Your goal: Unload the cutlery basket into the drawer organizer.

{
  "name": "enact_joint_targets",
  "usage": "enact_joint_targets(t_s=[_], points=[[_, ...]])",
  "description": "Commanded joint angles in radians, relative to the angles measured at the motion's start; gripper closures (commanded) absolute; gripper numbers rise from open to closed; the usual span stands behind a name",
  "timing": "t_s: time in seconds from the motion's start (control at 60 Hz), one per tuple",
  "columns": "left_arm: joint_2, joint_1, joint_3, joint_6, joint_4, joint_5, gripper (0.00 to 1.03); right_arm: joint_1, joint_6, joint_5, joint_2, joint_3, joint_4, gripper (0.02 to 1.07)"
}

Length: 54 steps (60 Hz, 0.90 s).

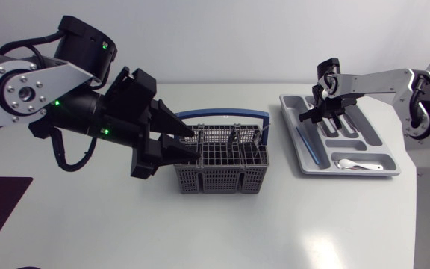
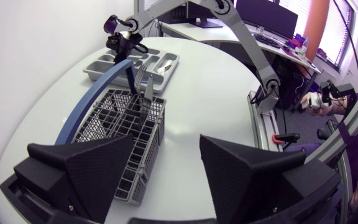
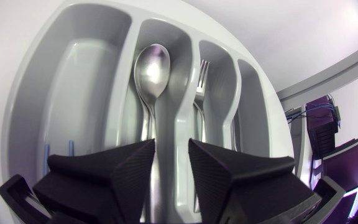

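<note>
As far as the pictures show, progress: partway, with some cutlery in the organizer (image 1: 368, 142) and some left in the basket (image 1: 215, 179).
Done: a spoon (image 3: 153, 65) and a fork (image 3: 201, 78) lie in neighbouring long slots; a second spoon (image 1: 358, 165) lies in the cross slot at the organizer's near end.
Left to do: upright pieces (image 2: 145, 93) stand at the basket's far end. I cannot count them.
Basket: mid-desk (image 1: 125, 224), with the organizer close by on its right.
Left claw (image 1: 196, 146): wide open and empty, at the basket end farthest from the organizer.
Right claw (image 3: 169, 167): low over the organizer. The spoon's handle runs into it, but I cannot tell whether it grips the handle or has let go.
Head view alone: shows the whole layout, both arms and the second spoon.
Left wrist view alone: looks down into the basket's cells and picks out the pieces that remain.
Right wrist view alone: shows which slots the spoon and fork occupy.
</note>
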Motion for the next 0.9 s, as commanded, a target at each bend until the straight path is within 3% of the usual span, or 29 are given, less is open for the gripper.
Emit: enact_joint_targets(t_s=[0.0, 0.25, 0.333, 0.4, 0.5, 0.6, 0.883], points=[[-0.016, 0.003, -0.013, 0.011, 0.004, -0.003, 0.14, 0.036, -0.011, -0.025, -0.109, -0.093, 0.018, 0.31], [-0.013, 0.003, 0.005, -0.005, 0.004, -0.014, 0.14, 0.006, 0.002, -0.171, -0.439, -0.332, 0.092, 0.29], [-0.009, -0.014, 0.019, -0.011, 0.004, -0.037, 0.14, 0.005, -0.005, -0.267, -0.604, -0.498, 0.167, 0.29], [0.002, -0.051, 0.012, -0.012, 0.035, -0.098, 0.14, 0.005, -0.02, -0.399, -0.733, -0.622, 0.204, 0.29], [0.013, -0.1, 0.002, -0.032, 0.084, -0.158, 0.14, 0.011, -0.048, -0.487, -0.885, -0.766, 0.254, 0.29], [0.04, -0.163, -0.027, -0.048, 0.205, -0.255, 0.14, 0.02, -0.081, -0.606, -1.052, -0.92, 0.245, 0.29], [0.177, -0.203, -0.022, -0.058, 0.33, -0.318, 0.15, 0.085, -0.115, -0.608, -1.242, -1.119, 0.242, 0.29]])
